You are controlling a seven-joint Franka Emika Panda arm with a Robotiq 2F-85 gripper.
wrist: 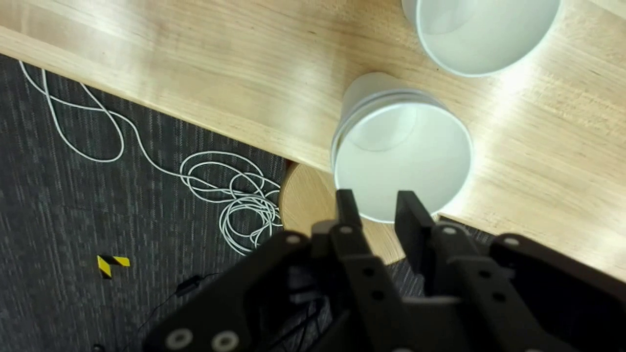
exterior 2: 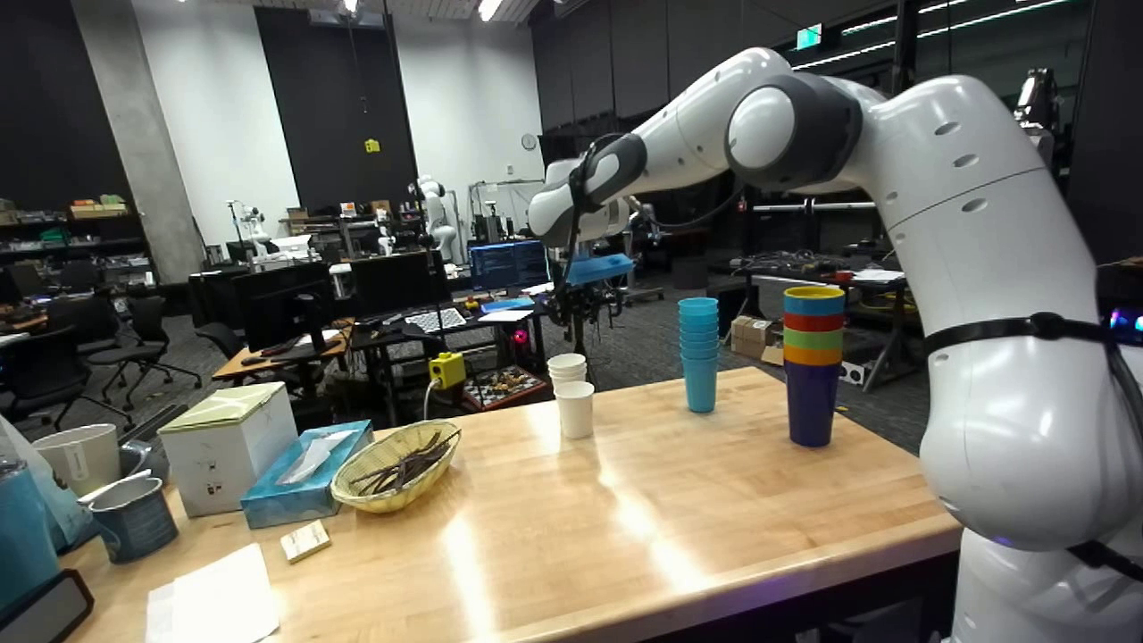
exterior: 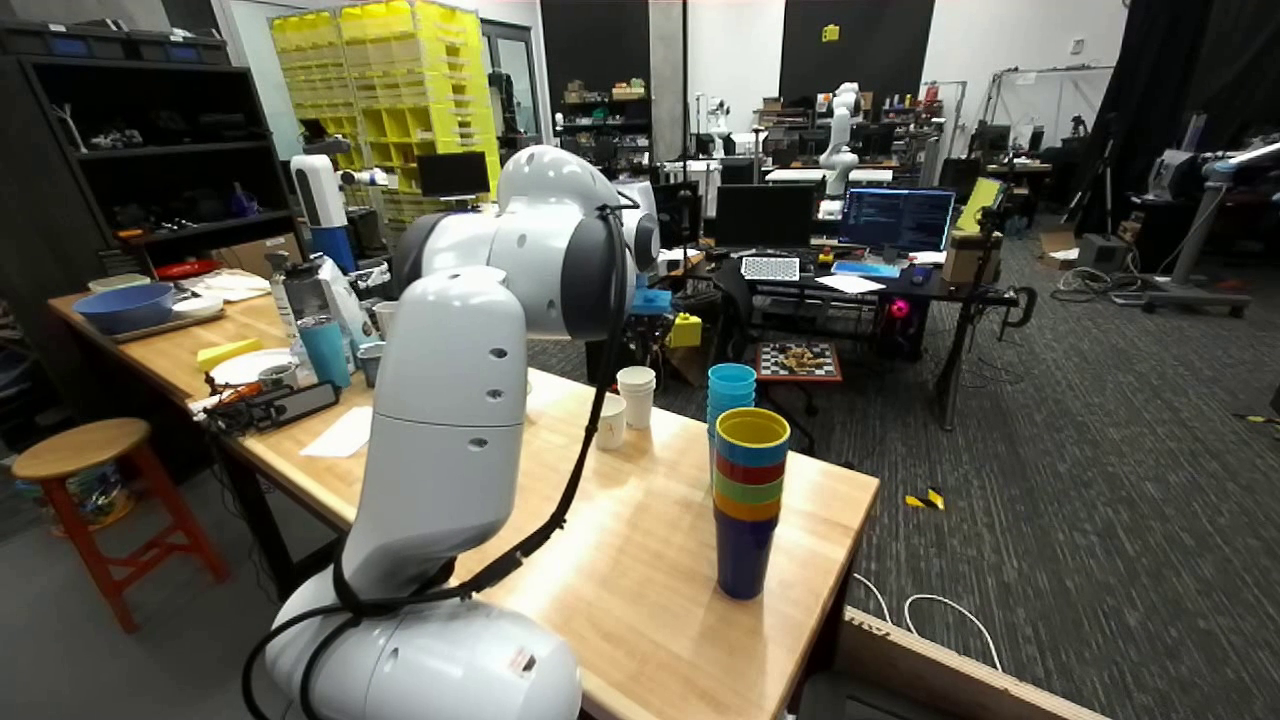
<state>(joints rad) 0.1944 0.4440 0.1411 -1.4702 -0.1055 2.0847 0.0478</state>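
Closely nested white cups (wrist: 401,159), parted fingers (wrist: 348,210) near, basket (exterior 2: 379,502) of dark sticks (exterior 2: 412,466)

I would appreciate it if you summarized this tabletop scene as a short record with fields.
Grasping part: hand, jaws apart, nothing visibly gripped
Nearest to it: nested white paper cups; contact unclear
Beside those: another white paper cup
Other stacks: light-blue cups; multicolored cups, purple lowest
Also present: woven basket holding dark sticks; blue tissue box
Surface: light wooden table
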